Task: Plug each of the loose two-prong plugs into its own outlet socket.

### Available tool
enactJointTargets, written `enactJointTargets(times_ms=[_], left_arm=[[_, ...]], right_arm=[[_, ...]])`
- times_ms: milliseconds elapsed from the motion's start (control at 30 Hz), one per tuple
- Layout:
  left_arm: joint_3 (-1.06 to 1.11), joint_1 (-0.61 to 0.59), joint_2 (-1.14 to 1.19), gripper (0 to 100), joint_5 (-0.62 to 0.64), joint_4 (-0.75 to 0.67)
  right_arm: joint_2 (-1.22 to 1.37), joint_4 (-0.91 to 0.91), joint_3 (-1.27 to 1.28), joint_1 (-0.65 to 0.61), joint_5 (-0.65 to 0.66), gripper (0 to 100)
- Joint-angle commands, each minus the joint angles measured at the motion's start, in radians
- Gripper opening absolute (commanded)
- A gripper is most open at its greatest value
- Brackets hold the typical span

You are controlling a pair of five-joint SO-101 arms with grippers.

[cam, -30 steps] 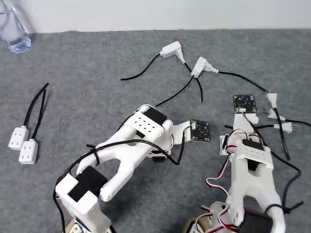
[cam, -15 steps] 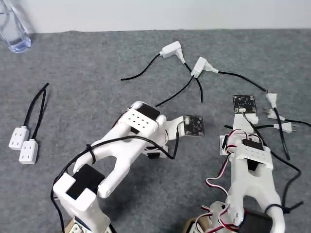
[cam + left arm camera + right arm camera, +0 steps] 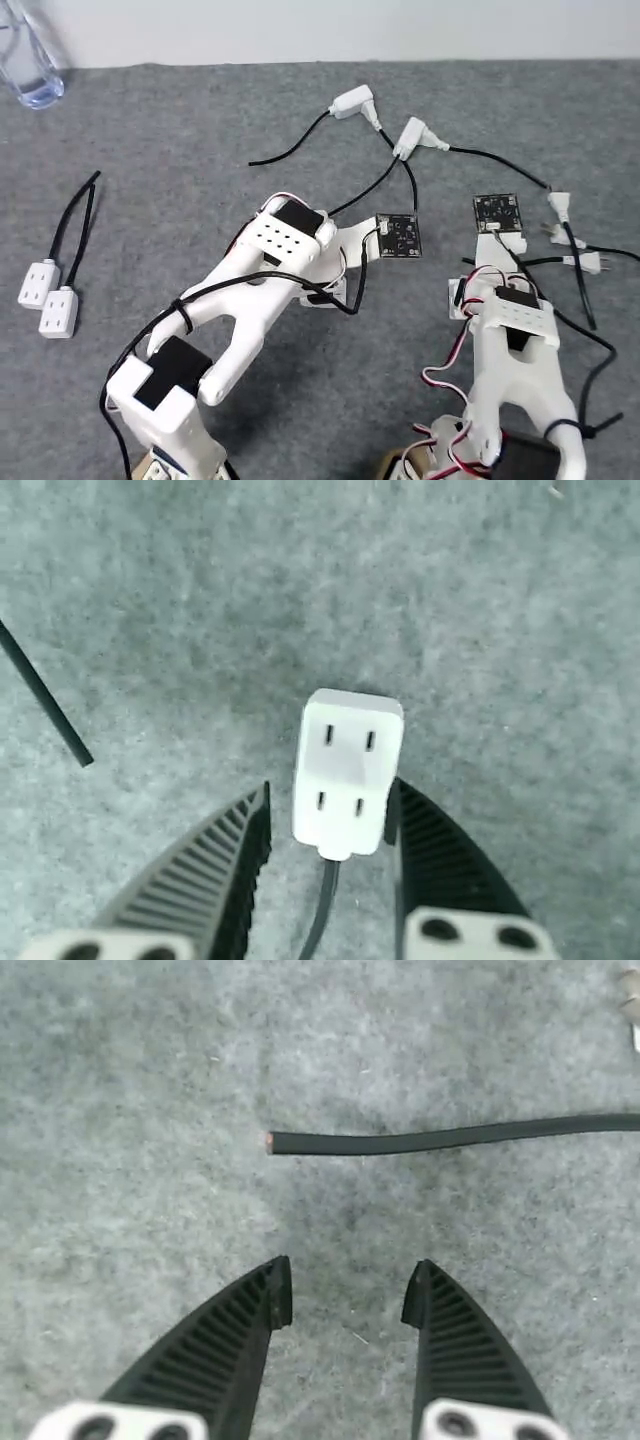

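High view: two outlet sockets (image 3: 45,298) sat at the left edge and two white plugs (image 3: 352,102) at upper centre, one black cord (image 3: 365,190) slipping out of sight under the left arm (image 3: 280,260).

Left wrist view: the left gripper (image 3: 327,788) was part open, straddling a white socket (image 3: 349,770) mid-frame, its lead (image 3: 322,910) cut off at the bottom edge.

Right wrist view: the right gripper (image 3: 350,1263) gaped over carpet (image 3: 120,1080), a cable end (image 3: 270,1142) lying above it.

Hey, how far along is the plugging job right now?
Done: two plugs sit in outlet sockets at upper centre; the right-side plugs lie loose on the carpet. In hand: the left gripper, open, straddles an outlet socket whose slots are empty; the right gripper hangs open near a cable end. Left: apparently the loose plugs at the right side.
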Motion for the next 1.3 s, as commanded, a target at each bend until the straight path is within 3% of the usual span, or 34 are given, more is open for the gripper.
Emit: enactJointTargets(times_ms=[0,567,767,967,1267], left_arm=[[-0.004,0.005,-0.048,18,-0.008,0.0],[0.159,0.021,-0.046,18,-0.008,-0.196],[0.174,0.028,-0.046,16,-0.008,-0.19],[0.176,0.029,-0.046,1,-0.008,-0.167],[0.177,0.068,-0.048,2,-0.006,-0.097]], right_arm=[[-0.022,-0.018,-0.026,-0.01,0.015,19.0],[-0.021,-0.018,-0.026,-0.01,0.018,19.0],[-0.021,-0.019,-0.026,-0.01,0.018,19.0],[-0.021,-0.019,-0.026,-0.012,0.018,19.0],[-0.021,-0.019,-0.026,-0.03,0.02,19.0]])
